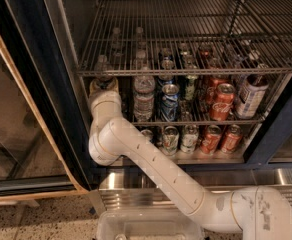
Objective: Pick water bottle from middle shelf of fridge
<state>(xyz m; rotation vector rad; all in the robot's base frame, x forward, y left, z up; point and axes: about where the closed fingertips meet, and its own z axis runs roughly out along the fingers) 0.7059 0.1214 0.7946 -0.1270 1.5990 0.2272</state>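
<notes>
The fridge (286, 119) stands open with its dark frame around the wire racks. A clear ribbed water bottle (144, 98) stands upright on the middle shelf (201, 121), left of the soda cans. My white arm reaches up from below into the left end of that shelf. My gripper (104, 84) is tucked just under the upper rack, left of that bottle and apart from it. Another clear bottle (103, 67) shows right at the gripper, through the rack bars. The gripper is closed around it.
Blue, green and red soda cans (221, 101) fill the middle shelf to the right, with a larger white-labelled can (250, 95) at the far right. More cans (210, 139) stand on the level below. The upper rack (186, 39) overhangs closely. The glass door (16, 134) stands open at the left.
</notes>
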